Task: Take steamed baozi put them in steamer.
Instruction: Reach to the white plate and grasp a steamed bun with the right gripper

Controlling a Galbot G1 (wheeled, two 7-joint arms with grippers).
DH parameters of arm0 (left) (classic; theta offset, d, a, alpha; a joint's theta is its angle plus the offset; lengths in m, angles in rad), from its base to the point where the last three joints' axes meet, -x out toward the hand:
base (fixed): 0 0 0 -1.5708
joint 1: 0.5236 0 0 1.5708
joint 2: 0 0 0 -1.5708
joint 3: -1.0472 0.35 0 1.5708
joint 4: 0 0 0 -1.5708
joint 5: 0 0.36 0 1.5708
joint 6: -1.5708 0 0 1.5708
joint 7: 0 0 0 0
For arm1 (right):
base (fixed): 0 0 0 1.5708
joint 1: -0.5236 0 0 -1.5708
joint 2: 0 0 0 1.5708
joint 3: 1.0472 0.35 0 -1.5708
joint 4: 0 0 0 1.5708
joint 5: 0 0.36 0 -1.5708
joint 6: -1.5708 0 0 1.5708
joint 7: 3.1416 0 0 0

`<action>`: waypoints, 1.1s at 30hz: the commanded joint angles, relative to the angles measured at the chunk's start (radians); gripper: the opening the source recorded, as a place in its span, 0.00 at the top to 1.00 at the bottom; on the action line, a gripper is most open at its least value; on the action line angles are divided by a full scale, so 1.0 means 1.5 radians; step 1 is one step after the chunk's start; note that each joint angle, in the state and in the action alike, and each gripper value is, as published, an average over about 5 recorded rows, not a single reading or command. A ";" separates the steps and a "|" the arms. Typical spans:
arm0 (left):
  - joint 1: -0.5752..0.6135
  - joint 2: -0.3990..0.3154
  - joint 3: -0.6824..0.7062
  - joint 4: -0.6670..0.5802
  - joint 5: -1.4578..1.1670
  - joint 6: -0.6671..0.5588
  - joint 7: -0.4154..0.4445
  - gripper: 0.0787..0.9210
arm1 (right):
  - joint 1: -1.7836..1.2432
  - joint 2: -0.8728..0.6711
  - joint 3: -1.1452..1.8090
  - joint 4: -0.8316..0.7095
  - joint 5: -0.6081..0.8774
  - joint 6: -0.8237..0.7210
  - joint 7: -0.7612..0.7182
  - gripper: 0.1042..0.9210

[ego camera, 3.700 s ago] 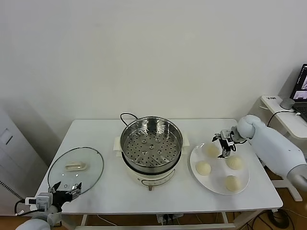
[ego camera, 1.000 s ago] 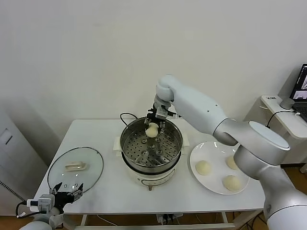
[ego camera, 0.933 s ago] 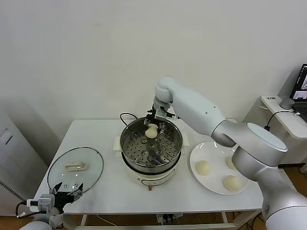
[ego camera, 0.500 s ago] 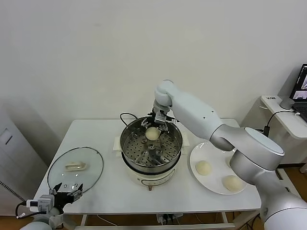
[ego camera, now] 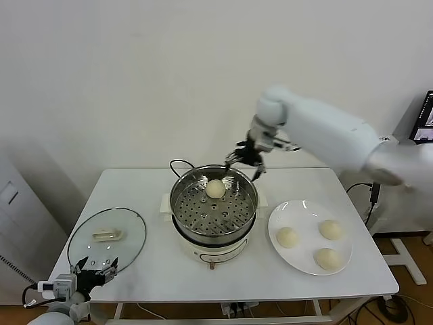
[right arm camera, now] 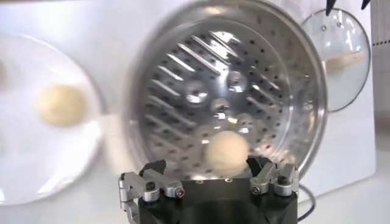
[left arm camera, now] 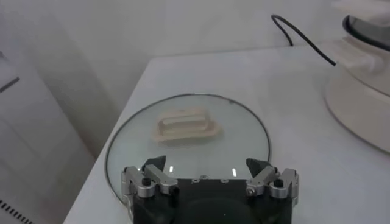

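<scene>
One cream-white baozi (ego camera: 214, 189) lies on the perforated tray at the back of the steel steamer (ego camera: 203, 222); it also shows in the right wrist view (right arm camera: 226, 151). Three more baozi (ego camera: 287, 237) (ego camera: 331, 229) (ego camera: 328, 258) lie on the white plate (ego camera: 304, 207) to the steamer's right. My right gripper (ego camera: 245, 162) is open and empty, raised above the steamer's back right rim, apart from the bun. My left gripper (ego camera: 91, 265) is open and empty, parked low at the table's front left corner by the glass lid.
A round glass lid (ego camera: 82, 249) with a white handle lies flat at the table's left. The steamer's black cord (ego camera: 177, 163) runs off behind it. A side table with a laptop (ego camera: 425, 128) stands at far right.
My right gripper carried a baozi from the plate over the steamer, let it go onto the tray, then rose and drew back to the right. The left arm has not moved.
</scene>
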 commanded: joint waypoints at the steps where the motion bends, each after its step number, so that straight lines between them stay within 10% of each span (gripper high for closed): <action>1: 0.000 0.001 0.000 0.000 0.000 0.000 0.000 0.12 | 0.137 -0.212 -0.214 0.148 0.206 -0.489 0.017 0.12; 33: -0.006 -0.013 0.005 0.000 0.002 0.005 -0.002 0.12 | -0.316 -0.130 0.037 -0.008 0.047 -0.495 0.150 0.12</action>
